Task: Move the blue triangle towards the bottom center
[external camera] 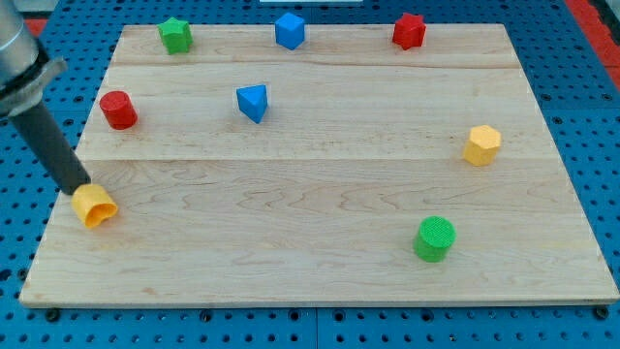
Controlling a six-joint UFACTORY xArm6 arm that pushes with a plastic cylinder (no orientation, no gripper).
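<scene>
The green cylinder lies nearest, at the view's bottom right. My tip touches the yellow block, well apart from the blue triangle; the rod has no gripper, and its top is cut off.

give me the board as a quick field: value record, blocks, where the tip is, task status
surface: wooden board on blue pegboard
task block: blue triangle, upper middle, left of centre, not yet at bottom centre
my tip: at the view's left edge, touching or just above the yellow block, far from the blue triangle
top row: green star, blue cube, red star
left: red cylinder
right: yellow hexagon
lower right: green cylinder
</scene>
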